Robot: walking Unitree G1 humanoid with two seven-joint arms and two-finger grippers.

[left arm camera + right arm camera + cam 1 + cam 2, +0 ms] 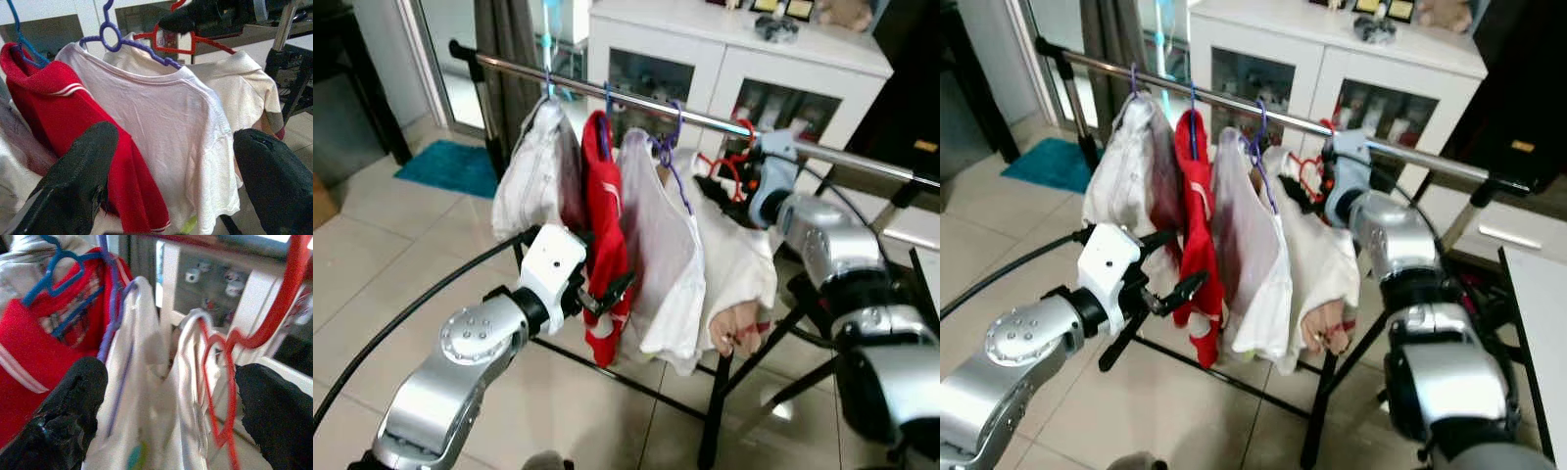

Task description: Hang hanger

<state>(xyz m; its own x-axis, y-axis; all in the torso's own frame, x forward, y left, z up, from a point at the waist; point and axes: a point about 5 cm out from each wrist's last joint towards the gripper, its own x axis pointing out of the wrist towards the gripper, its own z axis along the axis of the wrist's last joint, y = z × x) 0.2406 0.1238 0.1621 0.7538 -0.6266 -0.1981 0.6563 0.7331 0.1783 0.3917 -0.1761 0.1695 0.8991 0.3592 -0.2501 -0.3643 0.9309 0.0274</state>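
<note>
Beside the rail (636, 98) — right gripper (729, 181), spread, near red hanger (230, 382).

Bright daylight from behind; right wrist view seems blurred.

A red plastic hanger (729, 157) was seen at the metal rail (636, 100), its hook up at the bar. A cream shirt (739, 269) was draped on it, just beside a white shirt on a purple hanger (674, 157).
</note>
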